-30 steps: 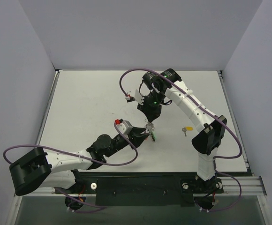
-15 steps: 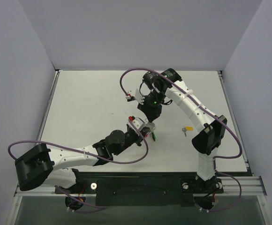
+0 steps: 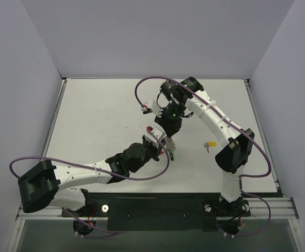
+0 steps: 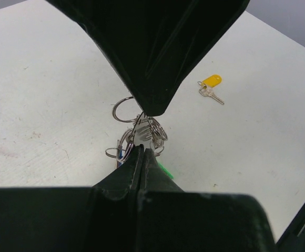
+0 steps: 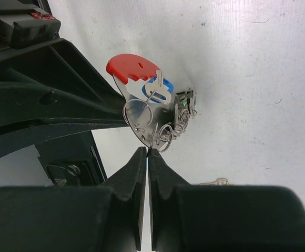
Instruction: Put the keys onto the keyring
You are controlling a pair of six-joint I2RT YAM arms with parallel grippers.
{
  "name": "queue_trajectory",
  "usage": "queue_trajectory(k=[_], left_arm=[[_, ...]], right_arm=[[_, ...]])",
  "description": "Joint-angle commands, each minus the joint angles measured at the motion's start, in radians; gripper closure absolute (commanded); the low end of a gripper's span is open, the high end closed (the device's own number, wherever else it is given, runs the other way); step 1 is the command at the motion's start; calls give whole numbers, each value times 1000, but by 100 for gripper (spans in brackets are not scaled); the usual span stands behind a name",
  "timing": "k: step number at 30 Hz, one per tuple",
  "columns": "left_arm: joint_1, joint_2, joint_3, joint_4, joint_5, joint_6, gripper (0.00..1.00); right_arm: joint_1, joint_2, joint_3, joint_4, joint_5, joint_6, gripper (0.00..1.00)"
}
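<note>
Soft, even light from overhead keeps the white desk (image 3: 100, 121) bright, with only faint shadows and no glare. Wrist views stay sharp farther off (the near black fingers (image 4: 122, 181) turn dark, almost featureless).

We see the left tool (image 4: 141, 153) at the near edge, its fingers pressed together on a wire of the bunch of silvery rings and keys (image 4: 142, 134), whose far side meets the right tool (image 4: 151, 111) at its dark tip. A green cap (image 4: 166, 171) shows just right of the fingers. A yellow-capped key (image 4: 211, 84) lies alone on the white desk (image 4: 47, 79), far right.
</note>
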Motion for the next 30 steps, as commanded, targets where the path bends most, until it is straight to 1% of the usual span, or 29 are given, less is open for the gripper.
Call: queue_trajectory(k=[1, 4, 7, 9, 10, 11, 12, 13, 14, 15, 16, 18, 19, 20, 22, 27, 30], left_arm=[[-16, -35, 44, 9, -66, -25, 100], [-24, -68, 10, 99, -46, -5, 100], [-23, -118, -48, 168, 15, 21, 100], [-21, -159, -85, 207, 58, 44, 87], [-18, -175, -103, 214, 63, 49, 72], [-15, -198, -109, 211, 69, 49, 66], [-7, -213, -122, 195, 95, 52, 56], [0, -239, -126, 185, 104, 50, 54], [17, -249, -128, 158, 115, 34, 47], [29, -264, -123, 135, 130, -5, 44], [63, -269, -117, 101, 185, -29, 42], [120, -273, -93, 46, 268, -164, 39], [155, -266, -84, 26, 293, -205, 39], [166, -258, -61, -11, 325, -254, 39], [178, -240, -24, -71, 336, -289, 39], [178, -198, 22, -137, 361, -276, 39], [177, -177, 50, -166, 400, -254, 41]], right_arm=[[-8, -9, -16, -137, -9, 20, 100], [-12, -14, -17, -134, -6, 23, 100], [-16, -14, -16, -132, -9, 25, 100], [-20, -17, -16, -132, -10, 23, 100], [-20, -18, -16, -134, -13, 23, 100], [-20, -18, -16, -132, -15, 23, 100], [-20, -18, -16, -134, -16, 23, 100], [-20, -18, -16, -132, -18, 23, 100], [-20, -18, -16, -134, -16, 23, 100], [-20, -18, -14, -132, -18, 23, 100], [-20, -17, -14, -132, -19, 23, 100], [-20, -18, -16, -132, -19, 23, 100], [-20, -15, -13, -132, -21, 25, 100], [-20, -15, -14, -134, -19, 25, 100], [-20, -17, -13, -132, -22, 25, 100], [-20, -15, -13, -132, -24, 25, 100], [-20, -15, -13, -134, -24, 26, 100]])
